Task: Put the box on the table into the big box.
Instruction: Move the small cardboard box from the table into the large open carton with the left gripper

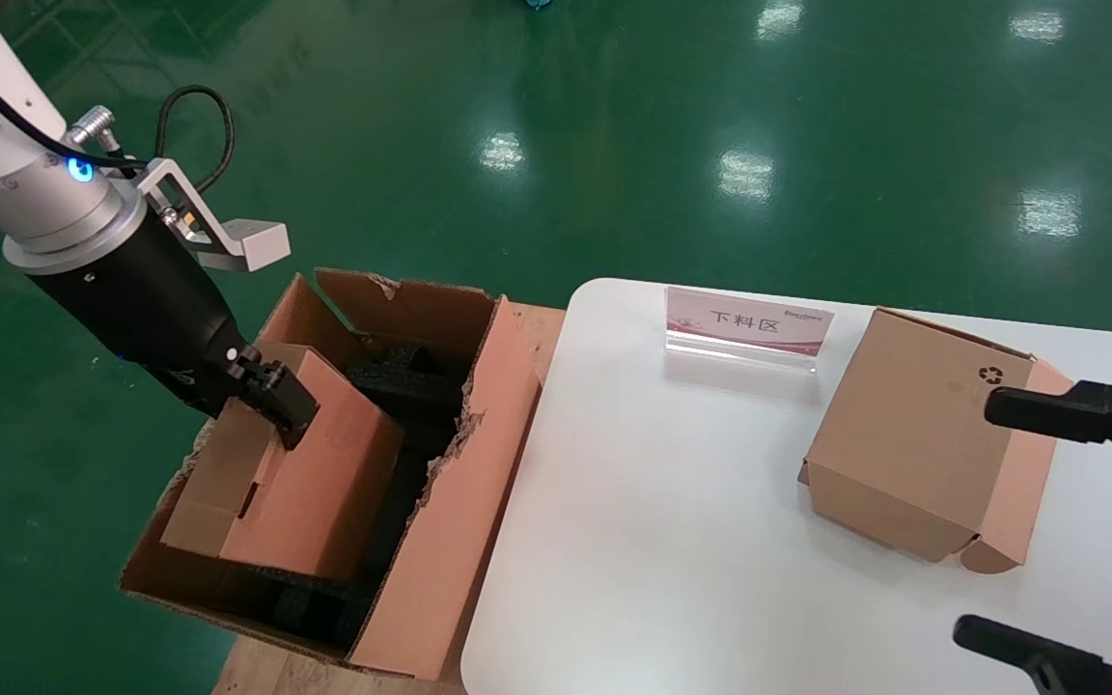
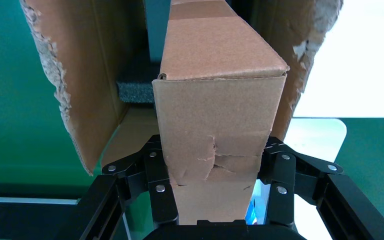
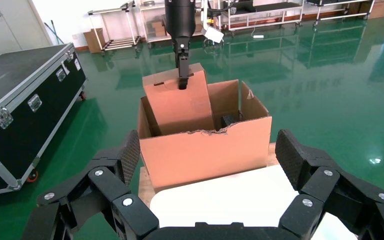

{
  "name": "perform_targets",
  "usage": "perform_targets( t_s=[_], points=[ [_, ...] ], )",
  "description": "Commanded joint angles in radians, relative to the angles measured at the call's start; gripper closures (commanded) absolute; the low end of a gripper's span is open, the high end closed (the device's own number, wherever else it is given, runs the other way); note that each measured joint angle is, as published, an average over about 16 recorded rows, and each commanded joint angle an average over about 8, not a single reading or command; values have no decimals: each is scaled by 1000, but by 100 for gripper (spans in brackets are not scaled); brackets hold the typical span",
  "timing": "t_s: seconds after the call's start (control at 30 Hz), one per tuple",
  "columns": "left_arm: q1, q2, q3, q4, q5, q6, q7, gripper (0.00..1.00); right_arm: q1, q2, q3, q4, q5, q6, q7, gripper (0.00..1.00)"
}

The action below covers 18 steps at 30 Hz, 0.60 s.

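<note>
1. The left gripper (image 1: 271, 401) clamps the box (image 1: 300, 483), which is tilted partly inside the big box (image 1: 450, 512) over black foam (image 1: 406, 381).
2. On the table (image 1: 672, 541) stand a sign (image 1: 747, 326) and a recycling-symbol box (image 1: 913, 444).
3. The right gripper (image 1: 1048, 526) hovers with fingers spread beside that box.

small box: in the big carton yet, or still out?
Partly in, not released. The box leans tilted inside the big box, top edge above the rim, left gripper shut on it. Right gripper open over the table.
</note>
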Motion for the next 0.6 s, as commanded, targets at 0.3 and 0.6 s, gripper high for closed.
perform_targets(
  t_s=[0.3, 0.6],
  points=[
    [36, 15, 5, 44, 11, -24, -11, 100, 0, 0, 0, 0, 0, 0, 0, 0],
    [78, 24, 17, 69, 30, -60, -15, 100, 0, 0, 0, 0, 0, 0, 0, 0]
  ],
)
